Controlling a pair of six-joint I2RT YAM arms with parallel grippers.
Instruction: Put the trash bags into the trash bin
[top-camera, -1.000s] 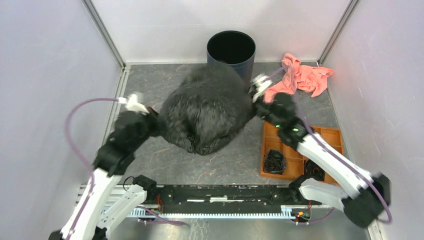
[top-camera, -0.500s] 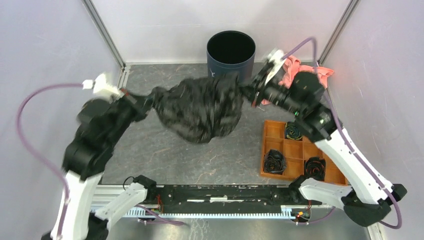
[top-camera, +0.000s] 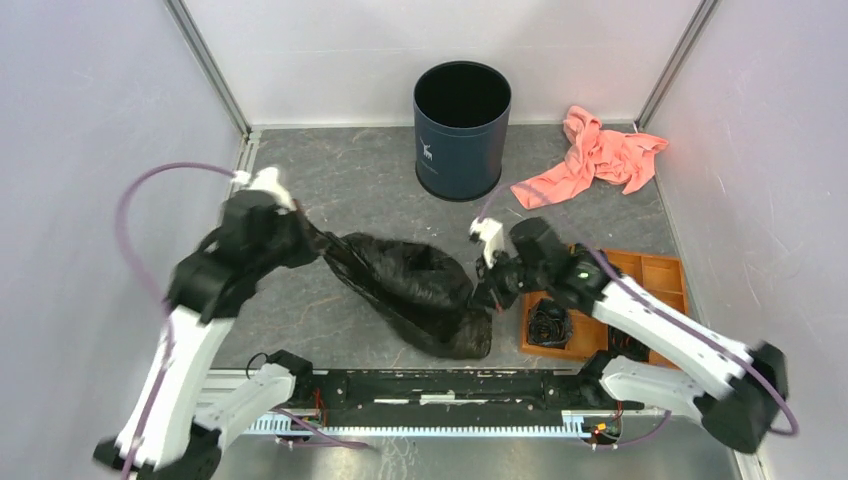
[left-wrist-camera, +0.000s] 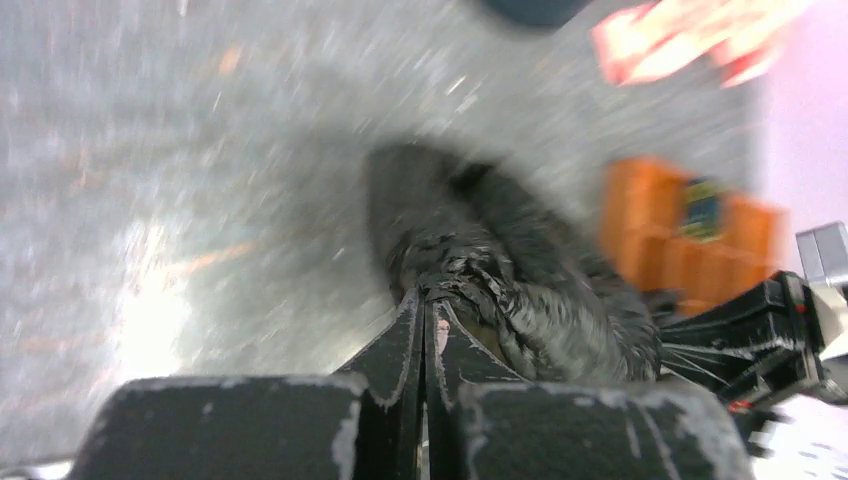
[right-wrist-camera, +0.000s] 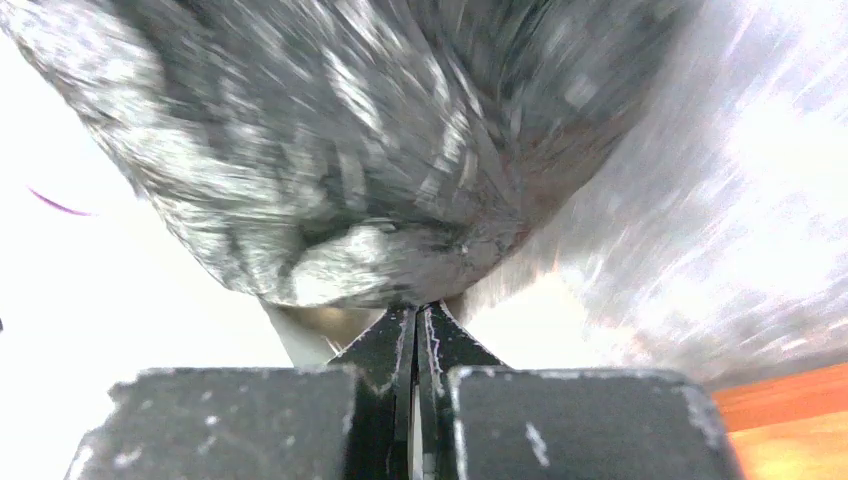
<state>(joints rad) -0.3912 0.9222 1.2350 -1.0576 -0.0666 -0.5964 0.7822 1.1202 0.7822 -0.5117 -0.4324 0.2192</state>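
Observation:
The black trash bag (top-camera: 410, 288) lies stretched low over the table between my two grippers. My left gripper (top-camera: 318, 243) is shut on its left end; the left wrist view shows the jaws (left-wrist-camera: 423, 300) pinched on crumpled black film (left-wrist-camera: 520, 270). My right gripper (top-camera: 487, 296) is shut on the bag's right end; the right wrist view shows the jaws (right-wrist-camera: 417, 312) closed under the bulging bag (right-wrist-camera: 380, 150). The navy trash bin (top-camera: 461, 130) with a white deer logo stands upright and open at the back centre, apart from the bag.
A salmon-pink cloth (top-camera: 598, 155) lies at the back right. An orange compartment tray (top-camera: 660, 275) with small black rolls (top-camera: 548, 323) sits at the right, under my right arm. Walls close in on both sides.
Both grippers swung the bag up toward the bin, then the right one brought its end down and nearer. The bag has gone from puffed and raised to flatter and low on the table.

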